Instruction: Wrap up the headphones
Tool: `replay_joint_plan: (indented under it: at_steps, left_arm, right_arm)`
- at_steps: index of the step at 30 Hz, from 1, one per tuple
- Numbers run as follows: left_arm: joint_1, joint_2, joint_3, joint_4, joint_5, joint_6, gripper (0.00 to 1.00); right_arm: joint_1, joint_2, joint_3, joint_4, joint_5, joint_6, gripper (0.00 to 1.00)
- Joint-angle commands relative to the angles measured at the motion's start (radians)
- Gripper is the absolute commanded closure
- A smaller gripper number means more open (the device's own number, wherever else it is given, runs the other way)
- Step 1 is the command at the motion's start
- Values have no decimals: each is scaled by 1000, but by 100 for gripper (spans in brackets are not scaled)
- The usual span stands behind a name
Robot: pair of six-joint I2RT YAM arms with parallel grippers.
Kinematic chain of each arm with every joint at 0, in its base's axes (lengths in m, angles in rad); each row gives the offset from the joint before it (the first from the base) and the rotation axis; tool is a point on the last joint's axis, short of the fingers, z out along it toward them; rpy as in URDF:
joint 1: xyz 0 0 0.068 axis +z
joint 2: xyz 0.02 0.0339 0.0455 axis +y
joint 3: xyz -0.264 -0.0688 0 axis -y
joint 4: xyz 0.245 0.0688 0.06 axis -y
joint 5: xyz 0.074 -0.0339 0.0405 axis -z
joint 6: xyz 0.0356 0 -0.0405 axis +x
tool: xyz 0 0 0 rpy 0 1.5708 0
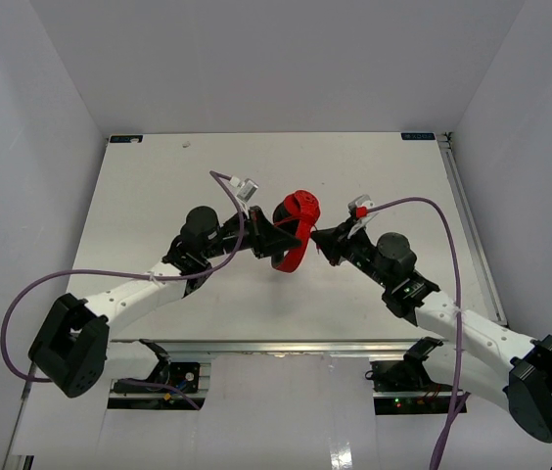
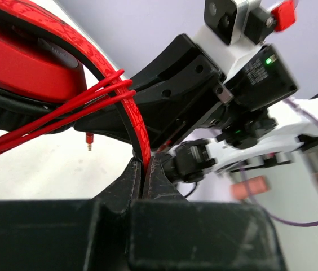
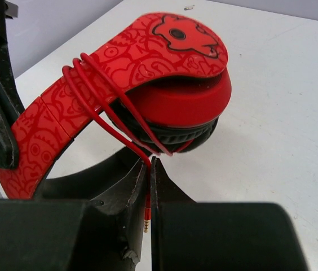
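Observation:
The red headphones [image 1: 299, 223] hang above the middle of the table between both arms. My left gripper [image 2: 146, 164] is shut on the red-and-black headband [image 2: 126, 101]. The thin red cord [image 3: 100, 93] is looped several times around the headband and earcup [image 3: 187, 104]. My right gripper [image 3: 149, 164] is shut on the cord's end, with the gold plug [image 3: 146, 221] hanging between its fingers. In the top view the left gripper [image 1: 274, 243] holds the band from the left and the right gripper [image 1: 321, 238] sits close on the right. The plug also shows in the left wrist view [image 2: 89, 140].
The white table [image 1: 159, 186] lies below, with grey walls around it. Purple robot cables [image 1: 447, 245] arc over each arm. A metal rail [image 1: 286, 346] runs along the near edge by the arm bases.

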Motion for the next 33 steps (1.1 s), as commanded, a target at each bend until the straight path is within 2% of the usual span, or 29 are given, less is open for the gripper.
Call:
replay_joint_plan:
  at_steps: [1,9,17,21,30,31,33]
  left_arm:
    - [69,56,-51,484,141,-312,100]
    - [215,170,-174,841,200,-614,100]
    - [335,440,-226,1245,233,-876,100]
    - [357,510,-212,1252,265,-855,100]
    - [464,547,-207,1252,311,-858,100]
    - [472,544,-213,1252,315,-854,99]
    - [492,538,-230,1252,321,-848,92]
  right_arm:
    - [0,42,24,-26,44,-27,92]
    - [0,166,76,21,51,-52,92]
    - [3,304,115,103,-15,-26,92]
    - [11,374,156,110,-39,-20,92]
    - [65,523,228,138,-33,-4,92]
    - [70,536,239,137,-33,-2,92]
    - [82,570,266,137,-26,2,92]
